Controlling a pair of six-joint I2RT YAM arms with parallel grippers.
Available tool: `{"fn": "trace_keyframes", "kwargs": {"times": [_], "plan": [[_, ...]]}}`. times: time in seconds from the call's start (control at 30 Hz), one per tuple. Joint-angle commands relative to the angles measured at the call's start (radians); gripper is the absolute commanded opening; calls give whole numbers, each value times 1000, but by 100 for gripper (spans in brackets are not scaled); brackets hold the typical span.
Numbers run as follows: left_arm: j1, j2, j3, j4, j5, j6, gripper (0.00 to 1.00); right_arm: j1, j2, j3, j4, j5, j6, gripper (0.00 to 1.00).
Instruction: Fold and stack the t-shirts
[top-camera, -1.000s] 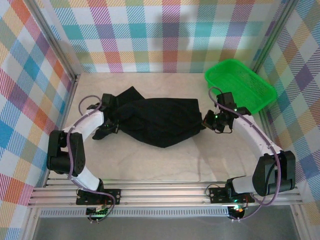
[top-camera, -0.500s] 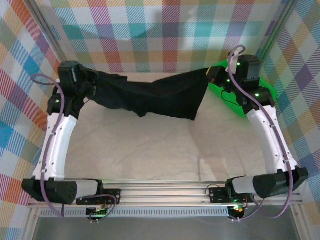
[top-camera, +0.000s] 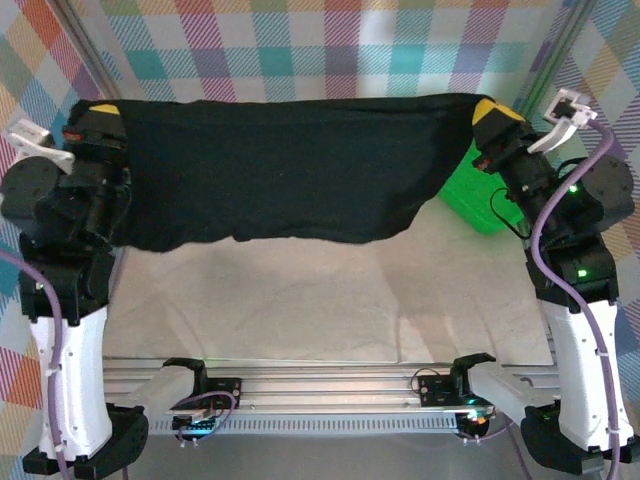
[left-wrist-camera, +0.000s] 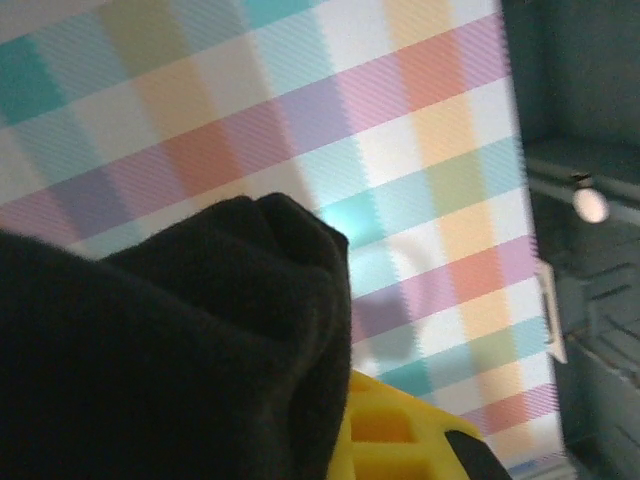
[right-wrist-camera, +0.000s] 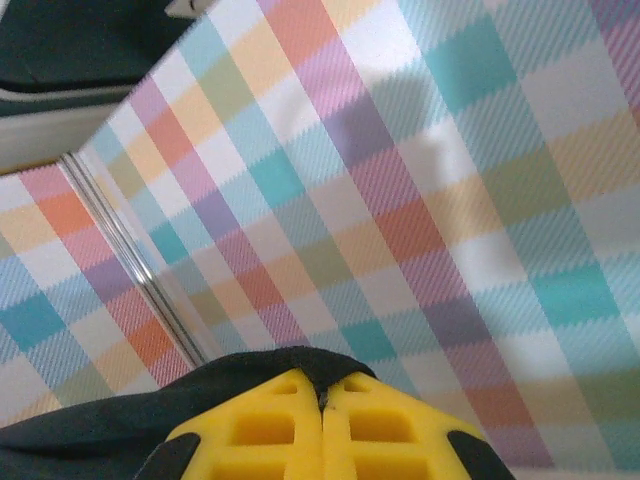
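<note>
Left end effector (top-camera: 100, 112) | right end effector (top-camera: 492, 110) | both clamping t-shirt (top-camera: 290, 165) stretched between, aloft

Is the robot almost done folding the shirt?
Not yet. Done: the black shirt is up off the table, spread wide in the air. In hand: the left hand and the right hand each pinch a top corner. Left to do: lay it flat, fold it and stack it. No fold shows so far.

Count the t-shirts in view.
1. The t-shirt hangs spread in the air between the left hand and right hand, above the table. Another could be hidden behind it.
</note>
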Motion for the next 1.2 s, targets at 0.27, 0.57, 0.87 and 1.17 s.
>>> {"fn": "trace_keyframes", "kwargs": {"times": [0.27,0.57,0.87,1.17], "plan": [[18,761,422,36,17,-35,5,-90,666,371,15,72,14,0],[-73,996,728,-554,1,203,100,-86,833,329,-175,-66,65,77],[23,679,-456,-190,193,54,75,77,802,-148,-153,-112,116,69],[15,768,-582,-269,215,84,51,103,1010,-130,-299,-79,191,62]]}}
